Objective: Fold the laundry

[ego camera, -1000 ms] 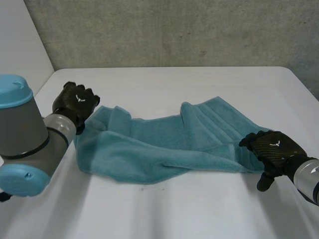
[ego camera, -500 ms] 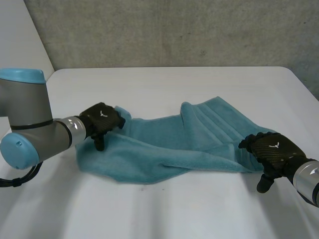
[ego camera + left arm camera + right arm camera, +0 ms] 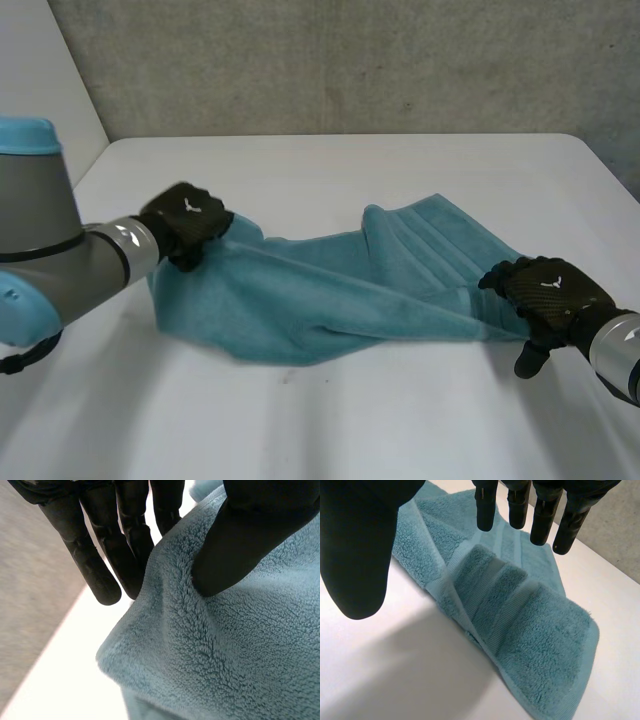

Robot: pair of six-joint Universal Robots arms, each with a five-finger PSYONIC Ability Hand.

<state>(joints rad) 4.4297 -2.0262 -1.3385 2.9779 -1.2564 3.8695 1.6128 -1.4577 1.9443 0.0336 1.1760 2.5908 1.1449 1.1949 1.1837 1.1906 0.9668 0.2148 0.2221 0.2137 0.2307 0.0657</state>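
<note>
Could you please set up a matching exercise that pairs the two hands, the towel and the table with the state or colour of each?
Things:
1. left hand
2. right hand
3. towel
4. table

States:
A. white, bearing everything else
B. fingers straight, over the cloth's folded end
C. teal, lying rumpled between the two hands
D. thumb and fingers pinching the cloth's edge

Pairs: 1-D, 2-B, 3-C, 4-A

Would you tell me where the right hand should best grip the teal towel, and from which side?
Probably the towel at its bunched short end beneath the right hand, from above: the banded hem lies in raised pleats, giving thumb and fingers a ridge to pinch. The left hand pinches the opposite end.
</note>
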